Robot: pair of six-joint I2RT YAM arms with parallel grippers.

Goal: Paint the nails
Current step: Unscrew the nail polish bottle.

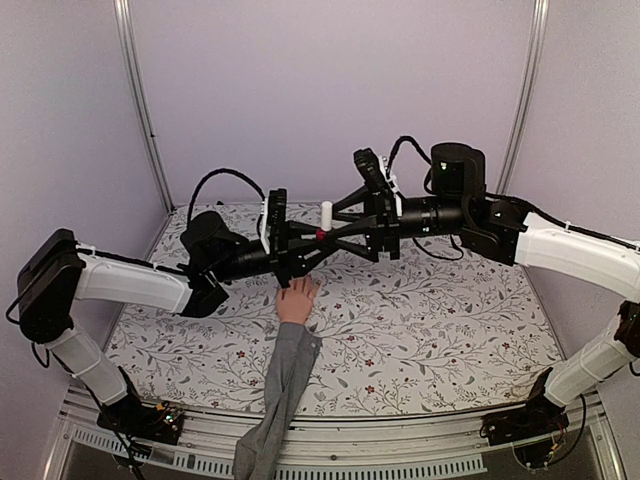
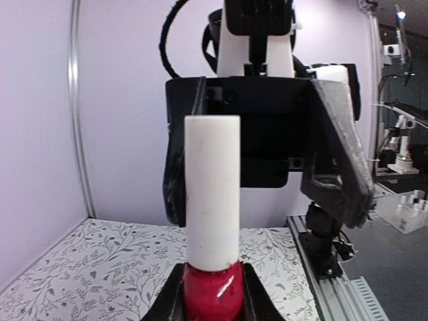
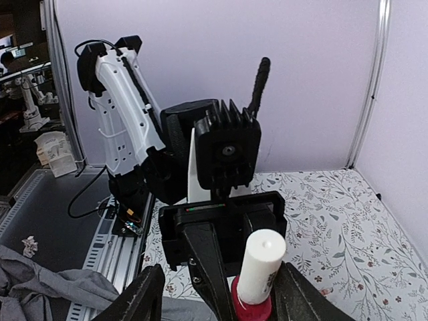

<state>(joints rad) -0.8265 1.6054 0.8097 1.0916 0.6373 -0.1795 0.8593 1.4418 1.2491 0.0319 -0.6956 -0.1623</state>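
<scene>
Uncapping, I judge: left pincer (image 2: 212, 297) grips the bottle (image 2: 212, 306); right pincer (image 3: 221, 281) stands open astride its cap (image 3: 263, 264). Next: clamp, twist.

Robotics lab: a surface (image 1: 430, 330) under floral cloth, boxed in by lilac walls (image 1: 330, 90) and metal posts (image 1: 141, 100). Beyond the surface's open side stand another robot arm (image 2: 401, 144) and white bottles (image 2: 411, 206).

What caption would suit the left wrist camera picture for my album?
Left gripper clamps a small red polish bottle, its tall white cap upright before the open right gripper.
</scene>
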